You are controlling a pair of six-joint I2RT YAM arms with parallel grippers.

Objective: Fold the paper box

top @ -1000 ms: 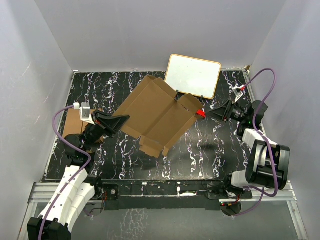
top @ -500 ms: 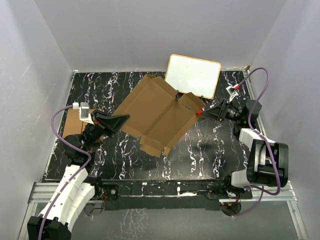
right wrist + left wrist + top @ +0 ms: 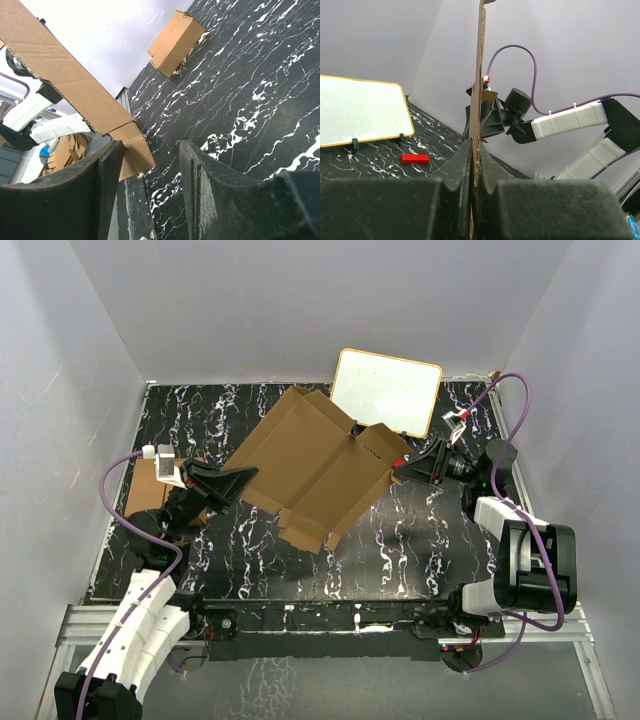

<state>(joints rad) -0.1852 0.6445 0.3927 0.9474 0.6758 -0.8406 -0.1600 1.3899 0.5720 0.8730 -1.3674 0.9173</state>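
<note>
My left gripper [image 3: 475,150] is clamped tight on one edge of the paper box [image 3: 315,465]. The box is a flat, notched cardboard sheet, and it reaches from my fingertips across to my right gripper [image 3: 400,471], held up off the black marbled table [image 3: 420,540]. My right gripper's jaws stand apart with table and part of the sheet showing between them. The sheet's far flap lies just beside one finger [image 3: 107,180]; I cannot tell if they touch. Beyond the sheet stands a white board with a yellow rim [image 3: 387,390], with a small red block [image 3: 415,158] in front of it.
</note>
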